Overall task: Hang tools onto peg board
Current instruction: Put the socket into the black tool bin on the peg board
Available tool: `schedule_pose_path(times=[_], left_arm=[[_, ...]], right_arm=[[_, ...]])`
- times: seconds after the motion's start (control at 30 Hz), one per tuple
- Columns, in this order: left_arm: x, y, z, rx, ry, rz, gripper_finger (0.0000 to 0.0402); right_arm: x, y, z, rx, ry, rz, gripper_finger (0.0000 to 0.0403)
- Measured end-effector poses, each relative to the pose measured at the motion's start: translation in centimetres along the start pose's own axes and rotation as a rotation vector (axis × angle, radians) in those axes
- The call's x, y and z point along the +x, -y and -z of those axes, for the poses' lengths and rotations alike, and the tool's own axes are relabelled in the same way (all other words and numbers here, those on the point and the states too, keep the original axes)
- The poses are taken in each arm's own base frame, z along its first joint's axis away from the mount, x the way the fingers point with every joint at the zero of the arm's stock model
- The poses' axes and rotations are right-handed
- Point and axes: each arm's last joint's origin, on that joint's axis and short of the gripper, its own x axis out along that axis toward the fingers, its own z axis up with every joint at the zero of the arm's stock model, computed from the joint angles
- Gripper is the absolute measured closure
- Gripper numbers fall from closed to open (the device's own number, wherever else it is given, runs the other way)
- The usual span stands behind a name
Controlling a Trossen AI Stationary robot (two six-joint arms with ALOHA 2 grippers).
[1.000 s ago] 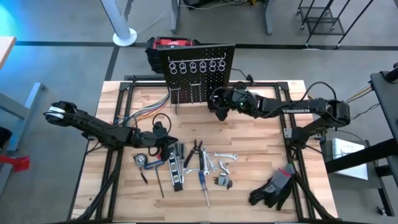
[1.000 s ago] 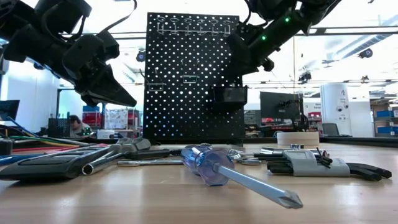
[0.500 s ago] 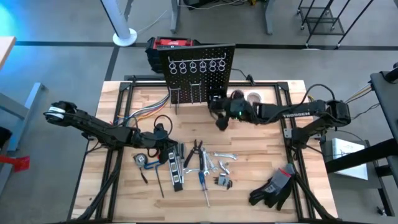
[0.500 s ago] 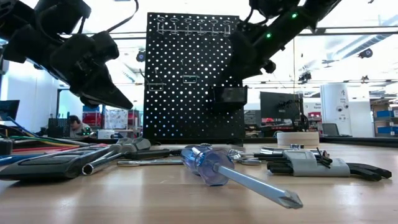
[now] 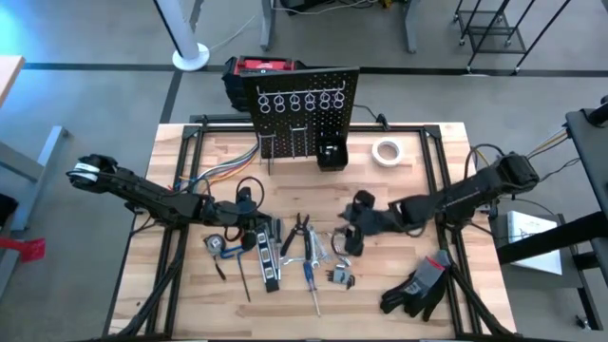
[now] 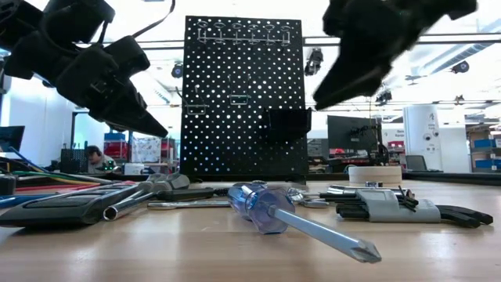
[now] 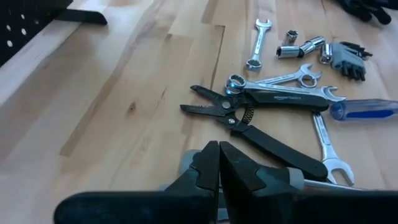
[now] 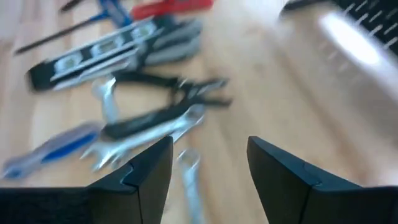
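The upright black peg board stands at the table's far edge, with silver ring hooks along its top and a small black bin. The tools lie flat on the table in a loose group: black pliers, silver wrenches, a blue-handled screwdriver and a small level. My left gripper hovers shut over the group's left end. My right gripper hangs open above the wrenches at the group's right end, slanting down, with nothing between its fingers.
A white tape roll lies to the right of the peg board. Black gloves lie near the front right corner. A red-and-black box stands behind the board. Coloured cables run over the table's left part.
My right gripper has swung away from the peg board's bin toward the table's near edge and come down, so it now hangs over the wrenches. The tape roll, earlier hidden under that arm, now shows. The tools have not moved.
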Motion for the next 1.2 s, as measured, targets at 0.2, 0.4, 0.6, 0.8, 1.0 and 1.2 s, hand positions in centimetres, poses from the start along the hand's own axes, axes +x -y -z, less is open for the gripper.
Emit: schedule_pose_path(times=[0.2,0.4,0.6,0.8,1.0,1.2], left_arm=[[0.0,0.0,0.0,0.027,0.003,-0.006,0.0401],[0.0,0.0,0.0,0.028,0.004,-0.007,0.0401],[0.0,-0.3,0.4,0.029,0.003,-0.060,0.0402],[-0.1,-0.7,1.8,-0.029,-0.027,-0.082,0.0401],[-0.2,-1.0,2.8,-0.094,-0.027,-0.099,0.0401],[-0.2,-1.0,2.5,-0.115,0.000,-0.091,0.0401]], right_arm=[[-0.5,-1.7,2.8,-0.003,-0.081,-0.083,0.0204],[-0.7,-2.1,4.5,0.016,-0.123,-0.099,0.0204],[-0.2,-1.3,6.3,0.062,-0.135,-0.089,0.0204],[0.0,-1.2,6.8,0.082,-0.107,-0.111,0.0204],[1.7,-1.7,8.0,0.032,-0.204,-0.114,0.0204],[3.2,-2.5,8.0,0.008,-0.181,-0.120,0.0205]])
